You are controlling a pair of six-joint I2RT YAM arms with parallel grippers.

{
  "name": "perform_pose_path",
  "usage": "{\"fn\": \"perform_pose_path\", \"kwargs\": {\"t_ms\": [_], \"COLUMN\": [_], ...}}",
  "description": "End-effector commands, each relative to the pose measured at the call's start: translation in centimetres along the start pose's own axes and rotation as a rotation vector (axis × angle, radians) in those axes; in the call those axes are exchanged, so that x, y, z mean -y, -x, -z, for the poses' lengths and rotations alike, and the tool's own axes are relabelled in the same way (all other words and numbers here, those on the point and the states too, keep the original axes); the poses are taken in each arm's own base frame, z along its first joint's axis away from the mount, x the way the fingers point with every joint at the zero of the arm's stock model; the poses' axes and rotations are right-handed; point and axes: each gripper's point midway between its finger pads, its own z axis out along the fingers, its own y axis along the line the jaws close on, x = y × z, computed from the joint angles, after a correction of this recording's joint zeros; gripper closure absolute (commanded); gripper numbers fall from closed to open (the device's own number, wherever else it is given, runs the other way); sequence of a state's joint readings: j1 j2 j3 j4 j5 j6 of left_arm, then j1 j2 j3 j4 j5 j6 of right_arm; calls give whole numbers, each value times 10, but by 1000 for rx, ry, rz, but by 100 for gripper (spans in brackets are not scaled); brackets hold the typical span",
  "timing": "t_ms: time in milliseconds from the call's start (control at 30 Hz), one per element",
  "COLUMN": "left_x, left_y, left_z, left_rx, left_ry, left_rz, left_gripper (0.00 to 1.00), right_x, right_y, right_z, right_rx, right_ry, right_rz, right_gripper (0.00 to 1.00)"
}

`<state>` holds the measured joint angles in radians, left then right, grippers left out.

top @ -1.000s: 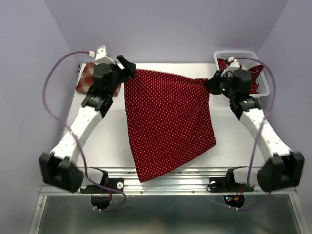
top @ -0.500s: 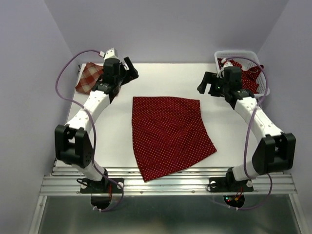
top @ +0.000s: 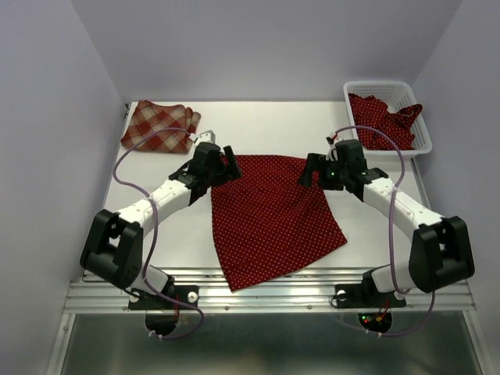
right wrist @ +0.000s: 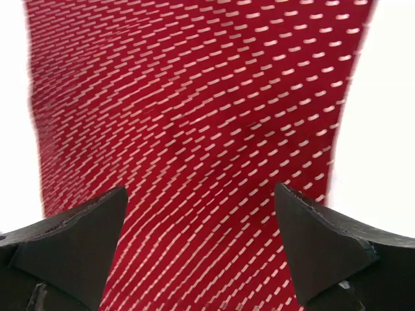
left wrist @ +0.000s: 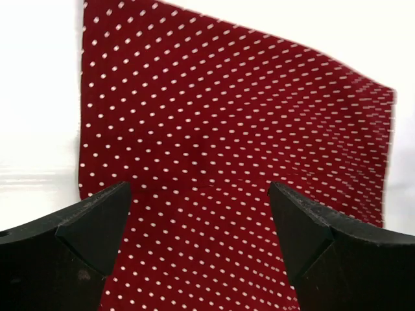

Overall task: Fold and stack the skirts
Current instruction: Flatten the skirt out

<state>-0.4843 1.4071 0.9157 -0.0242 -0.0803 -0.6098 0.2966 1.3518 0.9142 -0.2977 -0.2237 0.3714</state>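
Polka-dot skirt (top: 269,223): frame centre, flat on counter (top: 273,129). Left claw (top: 226,166), right claw (top: 312,170): wide open, empty, above its upper corners. Risk: uneven pinches would likely skew the fold.

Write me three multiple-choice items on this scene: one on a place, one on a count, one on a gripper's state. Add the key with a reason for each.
1. Where on the table does the plaid skirt lie?
A. far left corner
B. near right corner
C. the middle

2. How many skirts in view are dotted rather than plaid?
A. one
B. two
C. four

3. What state is the left gripper in?
A. open above cloth
B. shut on the plaid skirt
C. shut on nothing, off the table

Key:
1 A: the top view shows it in the far left corner, apart from both arms.
2 B: one polka-dot skirt is spread mid-table, and another sits in the white mesh basket.
3 A: the left wrist view shows its fingers apart with dotted cloth lying flat between them.
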Motion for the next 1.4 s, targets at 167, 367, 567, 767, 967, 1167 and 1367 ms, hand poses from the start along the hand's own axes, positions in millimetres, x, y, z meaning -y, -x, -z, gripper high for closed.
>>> {"fn": "perform_pose_path", "kwargs": {"t_ms": [167,367,567,767,967,1167,1367], "left_x": [-16,-40,-45,-64,-53,-3,30], "left_y": [4,-7,14,31,78,143,155], "left_z": [-64,-108,-145,-187,-217,-181,-72], "left_rx": [-44,-139,-161,-203,-175,-58,73], "left_ry": [83,112,99,121,97,-3,-7], "left_rz": [-7,-8,-37,-44,-86,-109,-88], "left_gripper": [1,1,1,1,1,1,1], "right_x": [22,36,47,51,41,7,4], "right_y": [6,5,23,40,74,120,110], "right_z": [-62,-99,-130,-157,-167,-121,-53], "right_rx": [-20,-57,-38,-11,52,155,234], "right_ry": [-62,-100,-168,-196,-182,-100,-127], "right_rz": [-12,-10,-58,-117,-116,-47,-104], "right_gripper": [0,0,0,0,0,0,0]}}
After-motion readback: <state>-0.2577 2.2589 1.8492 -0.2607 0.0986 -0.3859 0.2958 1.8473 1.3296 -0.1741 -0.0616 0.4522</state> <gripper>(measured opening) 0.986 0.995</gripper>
